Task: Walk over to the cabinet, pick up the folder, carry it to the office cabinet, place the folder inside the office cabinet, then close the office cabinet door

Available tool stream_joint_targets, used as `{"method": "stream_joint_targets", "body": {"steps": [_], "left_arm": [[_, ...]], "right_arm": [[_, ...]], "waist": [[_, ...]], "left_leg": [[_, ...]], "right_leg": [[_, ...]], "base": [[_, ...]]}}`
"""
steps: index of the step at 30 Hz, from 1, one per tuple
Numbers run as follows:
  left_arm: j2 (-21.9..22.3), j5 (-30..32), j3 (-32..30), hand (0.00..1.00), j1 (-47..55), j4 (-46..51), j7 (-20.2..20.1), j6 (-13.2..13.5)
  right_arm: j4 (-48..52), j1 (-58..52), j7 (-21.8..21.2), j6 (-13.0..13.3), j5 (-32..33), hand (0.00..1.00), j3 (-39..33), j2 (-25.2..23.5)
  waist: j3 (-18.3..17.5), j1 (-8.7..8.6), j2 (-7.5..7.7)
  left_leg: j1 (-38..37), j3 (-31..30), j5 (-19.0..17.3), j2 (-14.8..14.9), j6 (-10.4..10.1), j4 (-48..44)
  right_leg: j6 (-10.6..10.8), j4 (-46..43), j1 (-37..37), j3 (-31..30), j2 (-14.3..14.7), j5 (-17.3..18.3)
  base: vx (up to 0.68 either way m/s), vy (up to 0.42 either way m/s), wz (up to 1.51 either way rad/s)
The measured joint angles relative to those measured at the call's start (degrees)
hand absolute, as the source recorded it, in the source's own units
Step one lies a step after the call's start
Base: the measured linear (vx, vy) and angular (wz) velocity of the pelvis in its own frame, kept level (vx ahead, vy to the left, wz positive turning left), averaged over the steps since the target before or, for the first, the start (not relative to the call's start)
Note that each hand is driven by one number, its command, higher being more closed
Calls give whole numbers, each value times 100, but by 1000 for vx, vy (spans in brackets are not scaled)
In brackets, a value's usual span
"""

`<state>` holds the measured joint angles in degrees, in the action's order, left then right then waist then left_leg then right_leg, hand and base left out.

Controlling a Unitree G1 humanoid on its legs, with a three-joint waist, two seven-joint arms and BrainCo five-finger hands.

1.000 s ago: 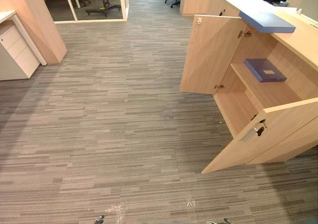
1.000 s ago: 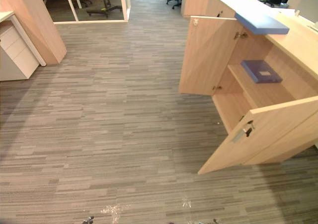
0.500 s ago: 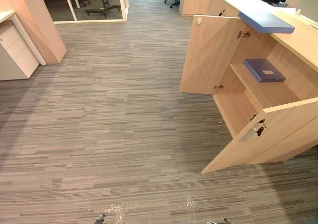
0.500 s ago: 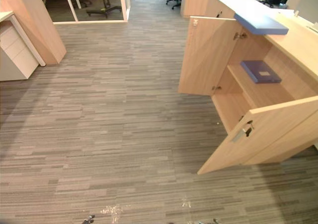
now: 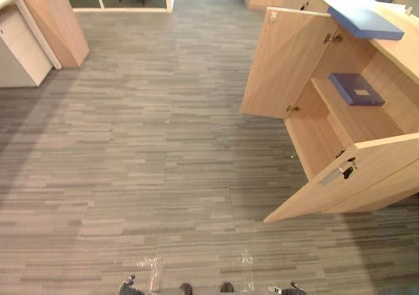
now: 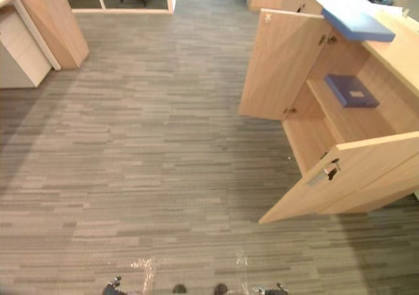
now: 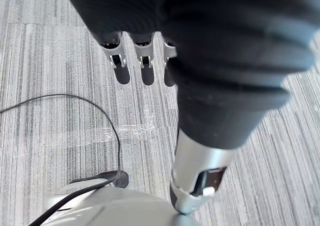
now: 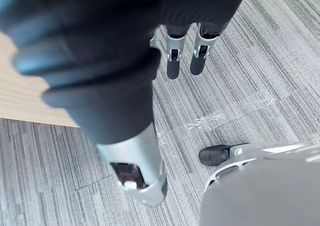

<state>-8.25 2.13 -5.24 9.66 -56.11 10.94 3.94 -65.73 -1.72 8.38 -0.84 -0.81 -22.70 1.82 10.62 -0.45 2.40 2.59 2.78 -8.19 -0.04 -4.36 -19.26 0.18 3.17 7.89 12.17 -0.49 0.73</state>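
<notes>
Left hand (image 7: 145, 60) and right hand (image 8: 175, 53): fingers straight and hung loose over the carpet (image 5: 150, 144), nothing grasped, as suits walking.

Cabinet (image 5: 399, 46) noted at 2 o'clock, doors (image 5: 288, 63) swung wide, presumably for access.

Top folder (image 5: 365, 21) laid flat on its top; shelf folder (image 5: 357, 89) laid inside, its pale label unreadable.

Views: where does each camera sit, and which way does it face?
Left eye view: on the head, looking down at the carpet and the open cabinet on the right, a folder on its shelf.
Right eye view: beside it, same scene.
Left wrist view: left wrist, facing down past the open left hand at carpet.
Right wrist view: right wrist, facing down past the open right hand at carpet.
Shared: both eye views show the cabinet; both wrist views, carpet.
</notes>
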Motion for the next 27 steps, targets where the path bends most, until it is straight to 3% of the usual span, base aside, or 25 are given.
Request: {"method": "stream_joint_targets", "body": {"steps": [1,2,3,4,6,8,9,10,11,12,14,16,18,21,22,24,25,27], "left_arm": [[40,-100,-107,0,8,47,3,0],[176,-327,-431,0,53,178,8,4],[275,-586,-674,0,103,288,21,9],[326,-750,-746,0,123,288,70,46],[338,-851,-748,0,136,309,105,70],[350,-839,-733,0,148,335,102,70],[380,-789,-732,0,159,335,101,65],[390,-760,-733,0,164,335,101,64],[412,-670,-709,0,172,334,99,63],[444,-584,-673,0,184,323,95,63],[436,-462,-654,0,188,285,87,63],[386,-294,-518,0,164,272,84,58],[334,-182,-365,0,166,248,77,57],[345,-142,-174,0,157,190,43,55],[342,-140,-54,0,151,201,16,63],[320,-143,39,0,79,198,-16,65],[303,-143,92,0,36,171,-19,65],[284,-155,227,0,-57,152,-24,86]], "right_arm": [[35,-6,6,1,18,0,-24,-5],[108,-25,20,-1,79,0,13,-12],[190,-42,49,-2,132,0,21,-13],[244,-80,76,-6,186,0,21,-32],[252,-113,84,-6,189,0,-39,-32],[252,-99,82,-4,189,0,-83,-25],[254,-109,83,-6,188,0,-91,-16],[261,-122,82,-6,187,0,-88,-15],[276,-179,79,-6,188,0,-88,21],[266,-239,73,-9,185,0,-84,80],[186,-236,47,-24,173,0,-96,129],[195,-222,-14,-34,150,0,-101,119],[186,-214,-46,-55,48,0,-120,105],[142,-201,-121,-79,-45,0,-473,115],[163,-159,-140,-103,-39,0,-481,144],[264,-45,-112,-96,-20,0,-458,156],[312,25,-87,-78,0,0,-410,161],[330,193,13,-2,190,0,-236,127]], "waist": [[49,10,-14],[94,29,-58],[147,63,-110],[174,125,-122],[177,167,-102],[150,173,-128],[134,168,-148],[129,170,-153],[87,157,-222],[-21,170,-307],[-134,204,-291],[-348,191,-285],[-482,206,-282],[-738,192,-371],[-801,142,-376],[-796,20,-398],[-752,-36,-376],[-460,-95,-432]], "left_leg": [[229,116,-83,78,-73,-520],[746,460,-118,340,-71,-1623],[1167,792,-180,668,127,-2529],[1340,931,-339,852,305,-2790],[1532,891,-417,942,271,-2349],[1467,775,-315,866,162,-1088],[1354,626,-7,736,126,1],[1307,622,112,700,93,348],[1221,617,512,636,-28,1057],[1162,732,1015,528,-71,1181],[1133,1067,1246,296,168,1022],[1055,1256,982,-22,547,960],[859,1369,864,-264,667,1005],[329,1429,626,-661,909,1204],[104,1384,540,-807,979,1278],[-254,1360,412,-944,1115,1362],[-442,1301,379,-950,1140,1414],[-996,1218,320,-749,1033,1465]], "right_leg": [[-76,-32,19,13,27,56],[-195,-109,44,23,95,136],[-251,-174,128,3,158,178],[-254,-239,143,-23,161,228],[-208,-293,133,-125,81,292],[-119,-311,90,-219,-81,347],[9,-335,99,-303,-290,428],[61,-346,104,-314,-376,460],[241,-388,122,-360,-585,562],[442,-430,122,-404,-794,688],[586,-481,188,-440,-1168,731],[641,-754,113,-423,-1529,653],[811,-825,120,-455,-1754,506],[812,-2171,-253,-558,-2226,490],[644,-3225,-689,-573,-2465,380],[-55,-4740,-1288,-418,-2823,-18],[-48,-5401,-1527,-281,-2897,3],[114,-5947,-1755,332,-2651,516]], "base": [[-133,-22,4],[-105,-30,-7],[-20,-23,-15],[11,-20,-19],[55,32,-18],[160,166,-24],[238,237,-19],[310,322,-19],[282,320,-13],[306,352,-17],[377,388,-32],[490,379,-25],[401,274,-20],[385,266,-17],[362,234,-12],[357,194,1],[317,110,17],[277,51,6]]}}
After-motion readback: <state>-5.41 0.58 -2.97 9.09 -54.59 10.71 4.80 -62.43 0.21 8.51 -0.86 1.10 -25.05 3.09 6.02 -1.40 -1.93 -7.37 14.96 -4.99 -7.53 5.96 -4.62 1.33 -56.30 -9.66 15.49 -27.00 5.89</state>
